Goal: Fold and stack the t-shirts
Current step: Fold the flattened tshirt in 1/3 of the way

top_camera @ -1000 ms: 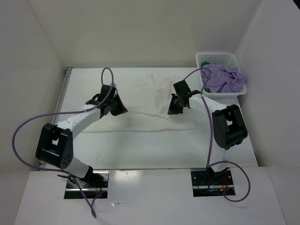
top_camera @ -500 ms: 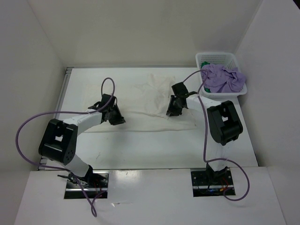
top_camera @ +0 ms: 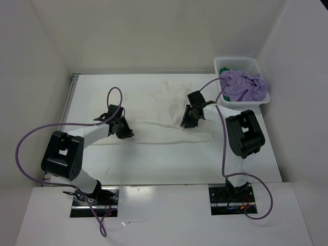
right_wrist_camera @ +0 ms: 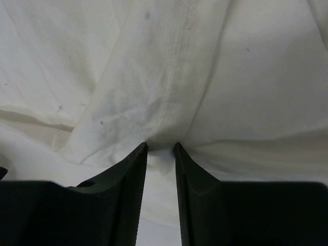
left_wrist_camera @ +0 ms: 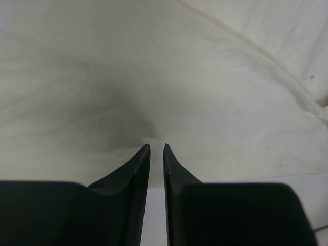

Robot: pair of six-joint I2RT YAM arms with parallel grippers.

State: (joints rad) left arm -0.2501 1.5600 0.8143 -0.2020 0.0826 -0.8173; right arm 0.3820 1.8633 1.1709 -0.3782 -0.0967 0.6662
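Note:
The white t-shirt (top_camera: 159, 102) lies spread across the middle of the table, rumpled at its far part. My left gripper (top_camera: 124, 132) sits low over the shirt's near left part. In the left wrist view its jaws (left_wrist_camera: 156, 145) stand a narrow slit apart over the white cloth (left_wrist_camera: 205, 77), with nothing seen between them. My right gripper (top_camera: 187, 122) is on the shirt's right part, open, with a small bulge of white cloth (right_wrist_camera: 246, 77) by its tips (right_wrist_camera: 160, 144). The lilac t-shirt (top_camera: 246, 87) is heaped in the basket, and a bit of the green t-shirt (top_camera: 224, 69) shows behind it.
The white lattice basket (top_camera: 237, 60) stands at the far right corner against the wall. White walls close in the table on the left, back and right. Purple cables loop from both arms over the table.
My right gripper has opened a little and is now closing on the white t-shirt. My left gripper has drawn back toward the near edge and stands a little wider.

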